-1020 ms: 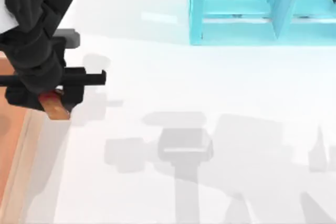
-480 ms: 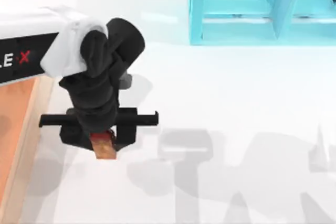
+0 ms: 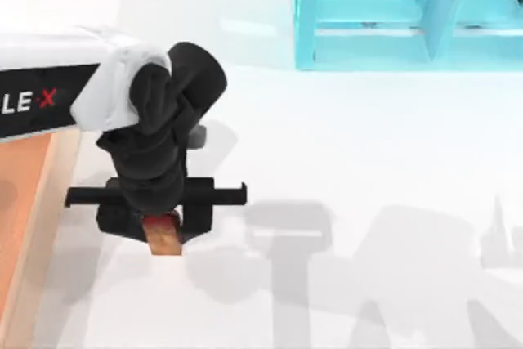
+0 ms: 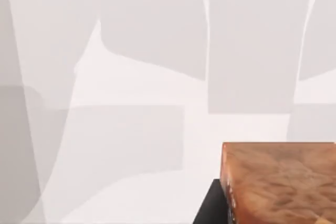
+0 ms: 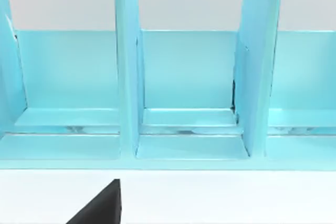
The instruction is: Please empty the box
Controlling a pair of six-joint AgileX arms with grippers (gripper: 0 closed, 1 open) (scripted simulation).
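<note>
Orange-brown block [image 3: 166, 237] sits pinched in the left end effector [image 3: 163, 230], held above the white table [image 3: 368, 161] just right of the box [image 3: 37, 226]. That wooden box lies at the table's left edge, well apart from the turquoise shelf [image 3: 409, 14].

Box [image 3: 33, 226] cut off by top view's left edge, only a rim strip and a bit of floor visible. Left gripper [image 3: 163, 230] jaws hidden under its own wrist; brown block [image 3: 165, 239] pokes out, mostly covered. In left wrist view the block [image 4: 281, 182] is cropped at the edge. Turquoise shelf unit [image 3: 409, 14] cut off at top and right; also cropped in right wrist view [image 5: 184, 77]
</note>
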